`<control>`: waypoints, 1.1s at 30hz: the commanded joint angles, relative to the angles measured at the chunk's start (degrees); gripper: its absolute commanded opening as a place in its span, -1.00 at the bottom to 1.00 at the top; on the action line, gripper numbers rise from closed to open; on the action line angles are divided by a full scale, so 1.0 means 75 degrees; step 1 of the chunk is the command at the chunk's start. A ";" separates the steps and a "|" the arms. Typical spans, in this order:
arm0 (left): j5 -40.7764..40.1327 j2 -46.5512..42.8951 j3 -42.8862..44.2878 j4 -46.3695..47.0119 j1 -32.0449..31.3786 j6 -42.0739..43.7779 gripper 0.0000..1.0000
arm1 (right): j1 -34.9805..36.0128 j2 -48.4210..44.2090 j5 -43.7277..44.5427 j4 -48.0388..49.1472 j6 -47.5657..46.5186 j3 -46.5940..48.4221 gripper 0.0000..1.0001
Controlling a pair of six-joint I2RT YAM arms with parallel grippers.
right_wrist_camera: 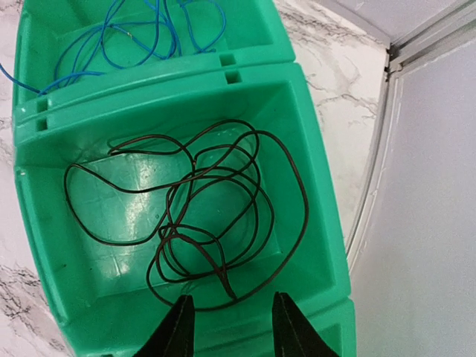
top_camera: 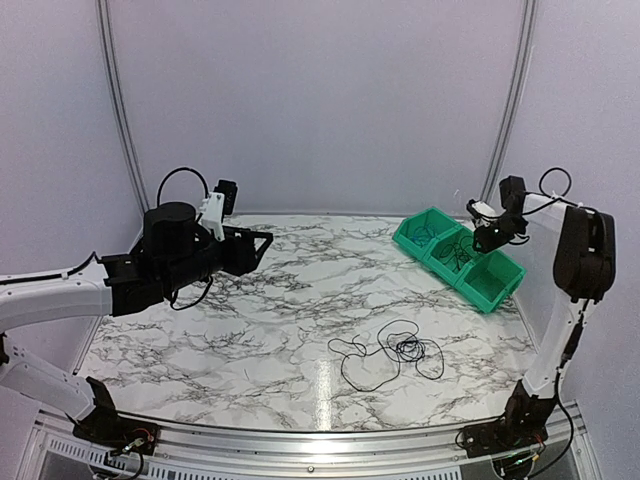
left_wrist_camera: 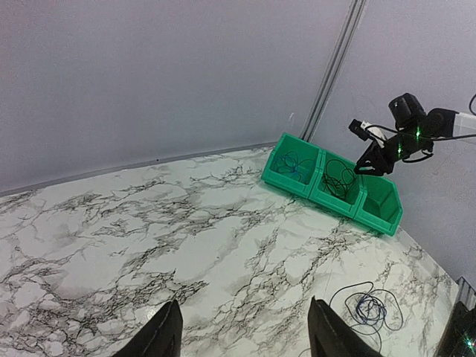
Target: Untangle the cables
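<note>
A loose tangle of thin black cables (top_camera: 392,353) with a small blue coil (top_camera: 408,348) lies on the marble table, front right of centre. It also shows in the left wrist view (left_wrist_camera: 368,306). My right gripper (right_wrist_camera: 229,327) is open and empty, hovering over the middle compartment of a green bin (right_wrist_camera: 320,223). A separate black cable (right_wrist_camera: 201,216) lies coiled in that compartment. A blue cable (right_wrist_camera: 134,33) lies in the compartment beyond. My left gripper (left_wrist_camera: 245,335) is open and empty, held high over the left of the table (top_camera: 265,243).
The three-compartment green bin (top_camera: 492,283) stands at the back right, near the wall rail. Its nearest compartment (left_wrist_camera: 381,204) holds nothing visible. The right arm (left_wrist_camera: 405,137) reaches over the bin. Grey walls close in the back and sides.
</note>
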 commanded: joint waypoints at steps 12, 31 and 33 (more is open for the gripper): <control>0.0698 0.1087 0.0967 -0.0992 0.0019 0.0073 0.19 | 0.1903 -0.4045 -0.2109 0.1811 0.0181 -0.3615 -0.29; 0.3629 0.5670 0.3351 -0.2064 -0.1301 -0.2018 -0.04 | 0.4250 -0.4040 -0.3298 0.1665 -0.1451 -0.5139 -0.28; 0.3755 0.5888 0.3385 -0.1633 -0.1350 -0.2190 -0.06 | 0.4253 -0.4085 -0.3162 0.1680 -0.1516 -0.5185 -0.28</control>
